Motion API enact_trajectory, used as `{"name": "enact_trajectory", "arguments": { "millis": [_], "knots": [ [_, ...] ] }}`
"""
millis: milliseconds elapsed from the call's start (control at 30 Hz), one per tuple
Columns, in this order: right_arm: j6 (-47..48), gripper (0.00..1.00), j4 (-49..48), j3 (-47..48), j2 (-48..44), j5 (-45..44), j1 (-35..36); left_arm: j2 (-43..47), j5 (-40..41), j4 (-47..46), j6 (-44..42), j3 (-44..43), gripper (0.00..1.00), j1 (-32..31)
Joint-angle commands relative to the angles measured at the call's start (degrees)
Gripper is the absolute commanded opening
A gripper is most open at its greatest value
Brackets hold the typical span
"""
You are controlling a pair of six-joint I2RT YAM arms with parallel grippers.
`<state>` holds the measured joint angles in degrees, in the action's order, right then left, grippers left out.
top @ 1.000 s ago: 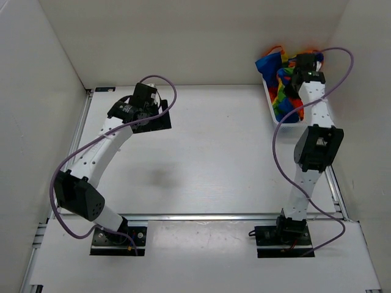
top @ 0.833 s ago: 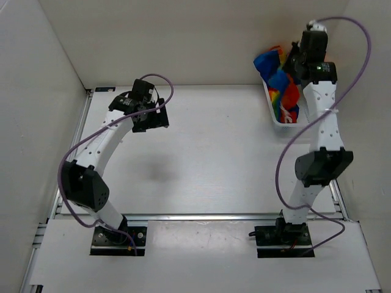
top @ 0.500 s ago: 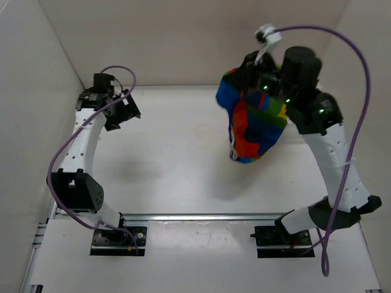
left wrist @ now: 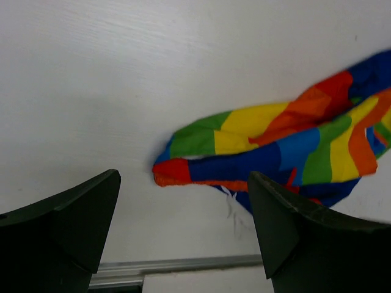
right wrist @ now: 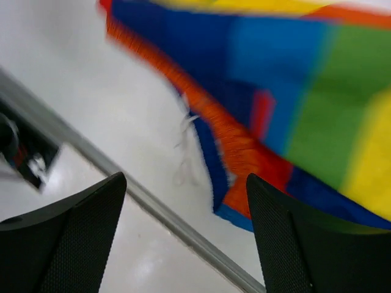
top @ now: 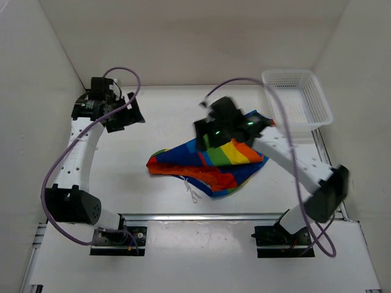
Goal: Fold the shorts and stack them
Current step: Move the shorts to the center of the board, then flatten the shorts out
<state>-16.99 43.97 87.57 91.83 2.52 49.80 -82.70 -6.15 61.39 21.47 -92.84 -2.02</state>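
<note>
From above, the shorts (top: 211, 166) are lying crumpled on the white surface (top: 165, 131), about midway between the two arms, with a white drawstring (top: 192, 194) trailing from the near edge. The right pincer (top: 204, 137) is hovering over the far right part of the cloth, blurred here, so its fingers cannot be told apart. The left pincer (top: 128, 116) is hanging over the far left of the surface, well apart from the shorts. A white mesh basket (top: 297, 97) is sitting in the far right corner.

From the left wrist, both dark fingers (left wrist: 73, 226) are standing spread wide with nothing between them. The striped shorts are lying beyond them on the surface.

From the right wrist, the picture is blurring. The two fingers (right wrist: 287, 238) are standing spread apart and pinching nothing. The shorts are lying below them on the surface, their orange hem and drawstring near a metal rail (right wrist: 171, 220).
</note>
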Motion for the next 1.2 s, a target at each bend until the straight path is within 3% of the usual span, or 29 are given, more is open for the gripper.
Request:
{"name": "enact_trajectory", "arguments": {
  "millis": [0,67,133,200,333,467,633,667,733,767,833,1033,1100,1167],
  "knots": [
    [-5.1,0.75,-0.5,-2.3,-14.9,-6.3,-11.5,1.7,-3.2,1.5,-3.2,5.3,0.96,-6.7],
    [-6.2,0.65,0.0,-5.3,-17.0,-5.7,-17.8,2.5,-2.3,-0.1,-0.8,11.8,1.00,-8.8],
    [-6.7,0.65,0.6,-9.0,-17.7,-2.0,-21.8,3.2,-2.3,-2.4,1.5,16.6,1.00,-10.3],
    [-8.2,0.81,1.5,-10.8,-17.7,-0.3,-23.3,3.2,2.0,-5.7,6.0,22.5,1.00,-12.8],
    [-9.5,0.93,1.5,-13.1,-12.7,3.4,-24.0,1.6,8.9,-10.8,11.0,30.3,1.00,-15.3],
    [-10.2,0.96,-0.8,-11.6,-5.9,2.7,-24.7,-0.1,8.3,-15.0,13.9,32.8,1.00,-15.3],
    [-11.4,1.00,-2.7,-0.1,8.6,0.4,-26.0,-8.2,4.1,-19.0,12.5,31.8,0.98,-15.3],
    [-12.1,1.00,-1.9,2.1,10.6,-1.3,-26.0,-9.5,3.6,-19.0,12.5,31.0,0.95,-15.3],
    [-12.1,1.00,0.0,6.2,16.4,-4.4,-27.4,-11.9,2.5,-19.5,11.3,29.3,0.76,-15.3],
    [-12.6,1.00,0.5,10.2,18.2,-4.9,-27.4,-13.4,2.5,-19.5,11.3,29.3,0.49,-15.3],
    [-14.2,1.00,0.5,13.0,23.0,-4.9,-28.2,-14.7,3.0,-19.5,11.3,28.8,0.11,-15.3],
    [-21.9,0.95,1.7,22.2,33.6,-3.8,-28.2,-14.4,1.8,-19.5,10.8,26.3,0.10,-15.3],
    [-22.5,0.85,0.1,23.6,34.9,-0.2,-28.2,-12.6,1.1,-19.5,10.3,25.8,0.10,-15.3],
    [-22.5,0.67,-2.5,24.2,35.5,2.6,-28.2,-11.5,0.4,-19.0,9.6,24.4,0.10,-15.3]
  ]
}}
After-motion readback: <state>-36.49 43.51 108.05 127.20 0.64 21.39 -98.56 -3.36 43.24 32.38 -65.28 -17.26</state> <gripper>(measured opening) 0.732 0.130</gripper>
